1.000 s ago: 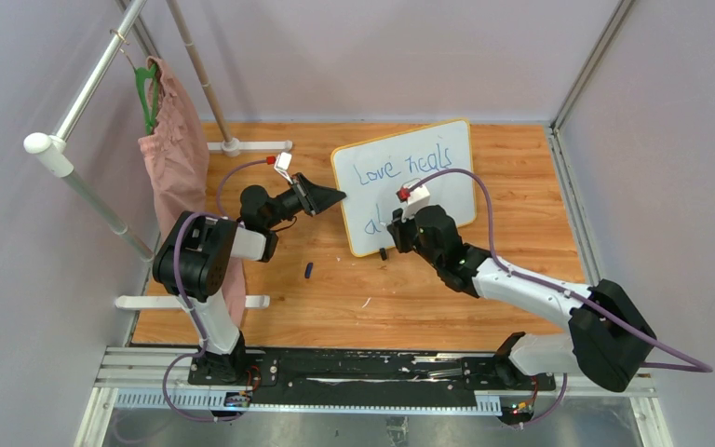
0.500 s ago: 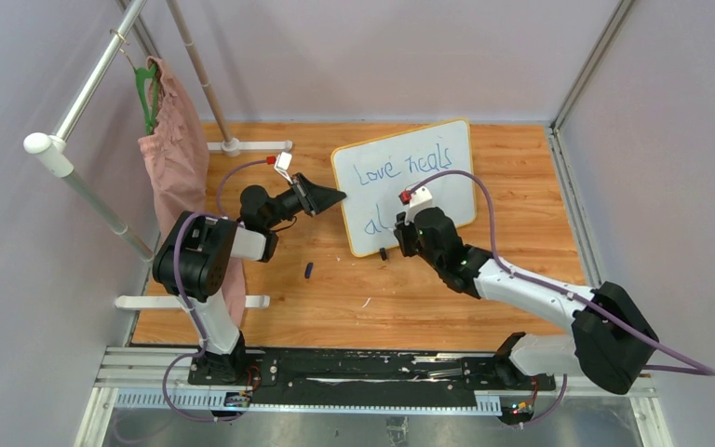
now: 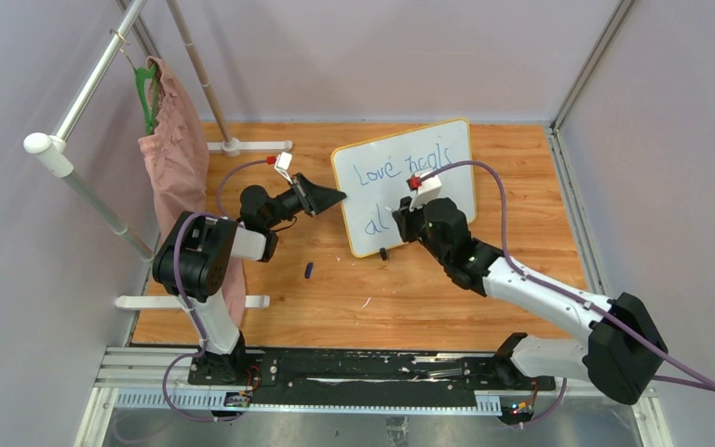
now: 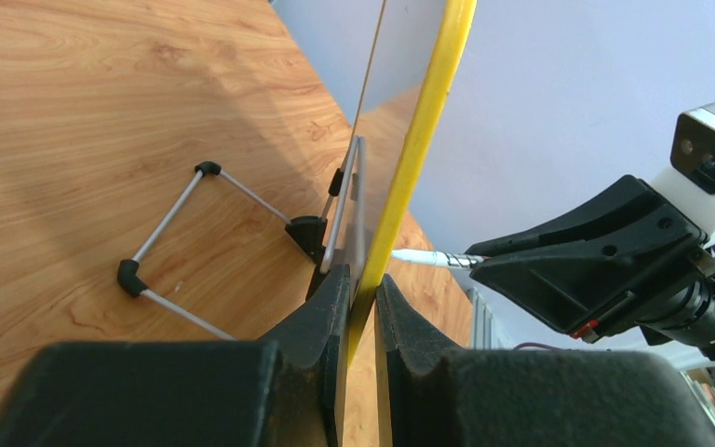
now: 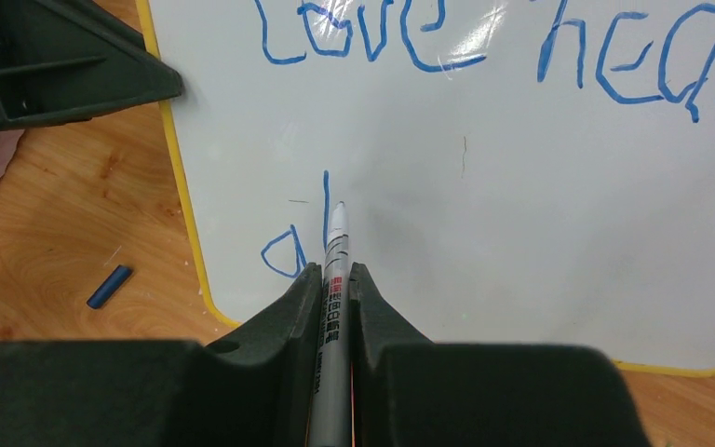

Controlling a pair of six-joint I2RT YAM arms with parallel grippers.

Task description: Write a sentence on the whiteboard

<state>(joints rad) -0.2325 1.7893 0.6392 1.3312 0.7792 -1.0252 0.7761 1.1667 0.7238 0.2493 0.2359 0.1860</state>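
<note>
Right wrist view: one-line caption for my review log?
Right gripper pinches a marker, tip at the whiteboard beside blue letters "al" of the unfinished sentence.

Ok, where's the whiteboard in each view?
Top external: whiteboard in the upper middle, writing side facing the camera.
Left wrist: whiteboard edge-on, running up the centre.
Right wrist: whiteboard fills most of the frame.
Shared landmark: left gripper clamped on its left edge, seen in all three.

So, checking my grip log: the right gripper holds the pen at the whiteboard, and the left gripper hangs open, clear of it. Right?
Not quite. The left gripper is shut on the yellow rim of the whiteboard, as the left wrist view shows. The right gripper does hold the pen there.
</note>
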